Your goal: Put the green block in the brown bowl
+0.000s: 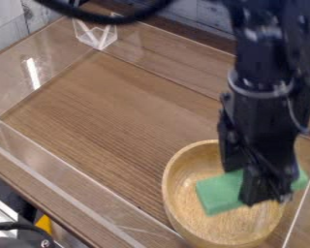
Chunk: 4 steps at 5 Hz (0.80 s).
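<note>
Gripping the green block (228, 190), the jaws of the gripper (259, 184) are clenched on it and pointed down. The block is held above the inside of the brown bowl (186, 167), which is seated on the wooden worktop (106, 107).

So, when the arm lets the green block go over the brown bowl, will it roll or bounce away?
Probably not. The green block looks flat-sided with square edges, so it should slide or settle, not roll. It keeps its shape in the gripper, so it seems stiff. The brown bowl has a deep curved wall and thick rim, likely to contain it.
</note>
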Motion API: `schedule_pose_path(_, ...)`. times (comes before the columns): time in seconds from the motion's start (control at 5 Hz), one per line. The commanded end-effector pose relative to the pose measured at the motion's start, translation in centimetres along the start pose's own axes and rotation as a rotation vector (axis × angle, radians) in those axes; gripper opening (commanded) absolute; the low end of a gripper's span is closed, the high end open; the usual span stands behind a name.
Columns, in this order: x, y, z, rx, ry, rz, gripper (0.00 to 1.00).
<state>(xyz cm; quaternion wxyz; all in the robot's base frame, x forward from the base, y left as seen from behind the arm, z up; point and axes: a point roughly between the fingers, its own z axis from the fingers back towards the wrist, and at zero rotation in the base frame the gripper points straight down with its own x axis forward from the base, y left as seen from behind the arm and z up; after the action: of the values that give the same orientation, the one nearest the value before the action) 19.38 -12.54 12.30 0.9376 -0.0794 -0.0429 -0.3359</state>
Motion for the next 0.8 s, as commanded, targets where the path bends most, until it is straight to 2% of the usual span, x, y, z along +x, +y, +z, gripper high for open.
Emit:
schedule_pose_path(0.0, 1.02, -0.54, 1.18, 0.010, -0.063, -0.041, 0.00)
schedule_pose_path(0.6, 1.09, -0.73, 1.11, 0.005, -0.072, -0.035, 0.00)
